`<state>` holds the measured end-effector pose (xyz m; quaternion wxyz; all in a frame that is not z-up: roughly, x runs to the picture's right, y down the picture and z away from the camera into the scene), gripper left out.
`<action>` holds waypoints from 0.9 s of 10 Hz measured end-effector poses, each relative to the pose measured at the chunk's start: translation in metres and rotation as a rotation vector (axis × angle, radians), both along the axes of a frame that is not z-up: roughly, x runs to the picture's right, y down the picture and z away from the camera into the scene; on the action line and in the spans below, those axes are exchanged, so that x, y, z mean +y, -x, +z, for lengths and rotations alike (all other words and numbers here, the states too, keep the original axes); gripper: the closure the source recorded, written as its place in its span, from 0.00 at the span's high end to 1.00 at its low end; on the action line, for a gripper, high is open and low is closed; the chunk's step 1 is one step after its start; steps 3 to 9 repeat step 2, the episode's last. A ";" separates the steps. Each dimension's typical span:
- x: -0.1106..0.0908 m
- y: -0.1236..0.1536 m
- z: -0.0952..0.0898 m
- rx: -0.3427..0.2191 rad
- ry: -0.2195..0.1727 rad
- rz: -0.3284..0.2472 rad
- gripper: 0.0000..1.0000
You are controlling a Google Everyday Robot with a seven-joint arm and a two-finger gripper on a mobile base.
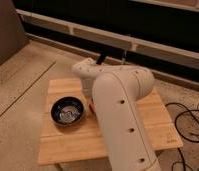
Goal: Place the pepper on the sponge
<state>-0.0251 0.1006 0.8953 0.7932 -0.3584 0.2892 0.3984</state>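
My gripper is hidden beneath my arm (pixel 120 107) over the desk (pixel 68 145), just right of the bowl (pixel 68 111); I cannot tell whether it is spread or closed. A reddish bit, seemingly the pepper (pixel 91 106), peeks out there.

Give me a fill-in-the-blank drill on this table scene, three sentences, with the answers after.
1. The dark bowl stands on a ___ table.
2. In the picture, the bowl lies to the ___ of the white arm.
3. The arm's bulk blocks all sight of the ___ at its end, somewhere over the table near the bowl.

Missing words: wooden; left; tool.
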 end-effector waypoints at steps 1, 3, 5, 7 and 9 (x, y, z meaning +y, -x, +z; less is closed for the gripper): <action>-0.008 0.007 0.001 -0.027 -0.036 0.000 0.74; -0.020 0.015 -0.001 -0.062 -0.076 -0.001 0.74; -0.020 0.015 -0.001 -0.062 -0.076 -0.001 0.74; -0.020 0.015 -0.001 -0.062 -0.076 -0.001 0.74; -0.020 0.015 -0.001 -0.062 -0.076 -0.001 0.74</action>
